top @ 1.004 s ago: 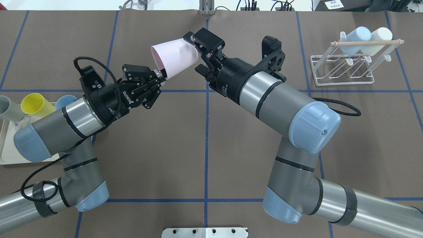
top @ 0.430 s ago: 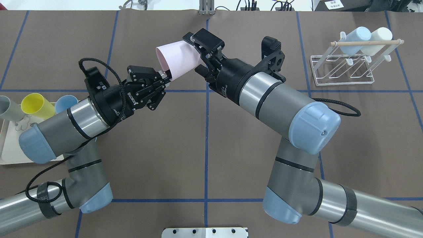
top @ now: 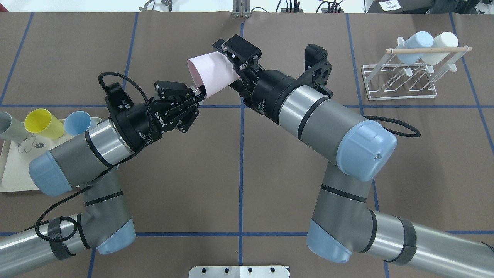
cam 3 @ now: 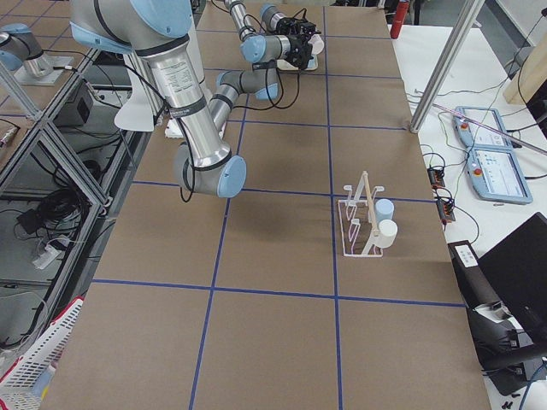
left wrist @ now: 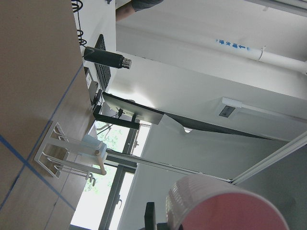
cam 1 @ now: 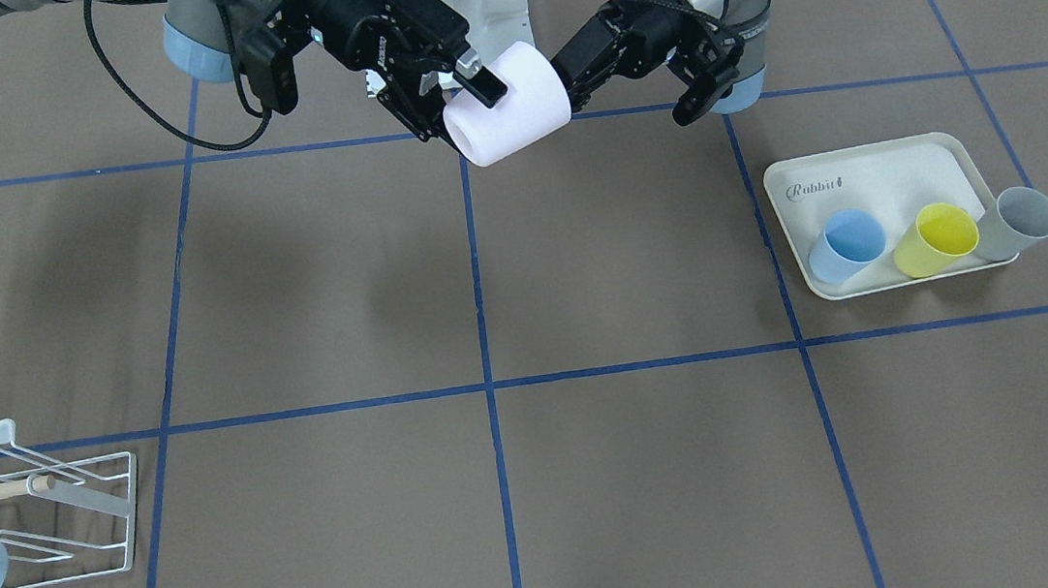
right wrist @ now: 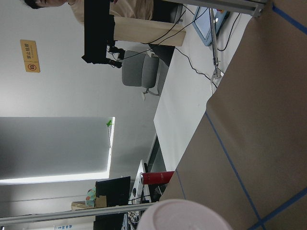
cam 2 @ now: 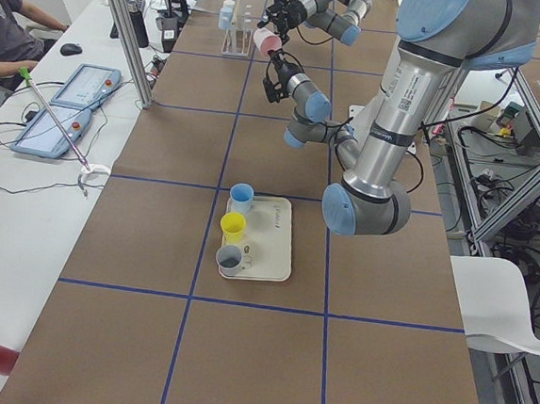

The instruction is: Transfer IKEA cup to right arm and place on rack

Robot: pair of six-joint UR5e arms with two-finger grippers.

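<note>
The pale pink IKEA cup point(top: 210, 71) is held in the air over the table's middle, lying on its side. My left gripper point(top: 199, 93) is shut on its rim, one finger inside and one outside. My right gripper point(top: 224, 65) is open, its jaws straddling the cup's closed end without pinching it. In the front view the cup point(cam 1: 509, 106) sits between the right gripper point(cam 1: 464, 110) and the left gripper point(cam 1: 566, 85). The cup fills the bottom of the left wrist view point(left wrist: 225, 206) and the right wrist view point(right wrist: 182, 215). The white wire rack point(top: 401, 83) stands at the far right.
The rack holds a light blue cup point(top: 415, 41) and a white cup point(top: 442, 43) under its wooden dowel point(top: 428, 50). A cream tray point(top: 11, 170) at the left edge carries a blue cup point(top: 77, 122), a yellow cup point(top: 41, 122) and a grey cup point(top: 9, 127).
My left arm has moved right and forward with the cup, pushing its closed end deeper between the right gripper's jaws. The right arm has barely moved.
</note>
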